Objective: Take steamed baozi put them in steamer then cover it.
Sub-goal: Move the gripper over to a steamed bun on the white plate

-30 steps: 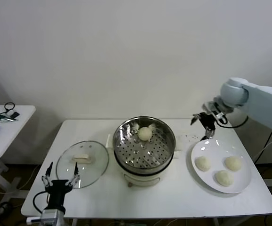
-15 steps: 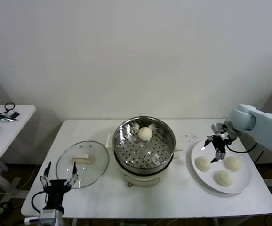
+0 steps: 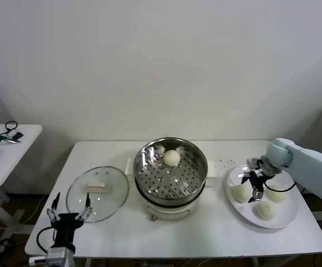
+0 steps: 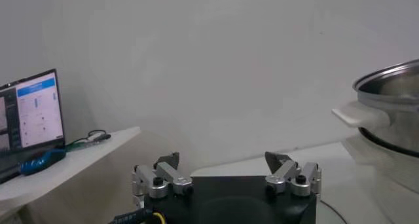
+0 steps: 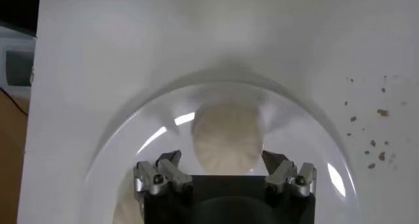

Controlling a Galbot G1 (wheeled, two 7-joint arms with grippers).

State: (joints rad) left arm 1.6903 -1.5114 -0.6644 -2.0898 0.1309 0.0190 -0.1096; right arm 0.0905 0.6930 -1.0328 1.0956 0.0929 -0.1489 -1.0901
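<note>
Lowered onto the plate, right tool spread over a baozi (one sits in steamer).

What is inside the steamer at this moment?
Inside the steamer there is a perforated tray with one baozi resting toward its back. The pot is uncovered. What lies under the tray cannot be seen.

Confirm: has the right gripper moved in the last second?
Yes. The right gripper came down from behind the plate to just above the baozi.
</note>
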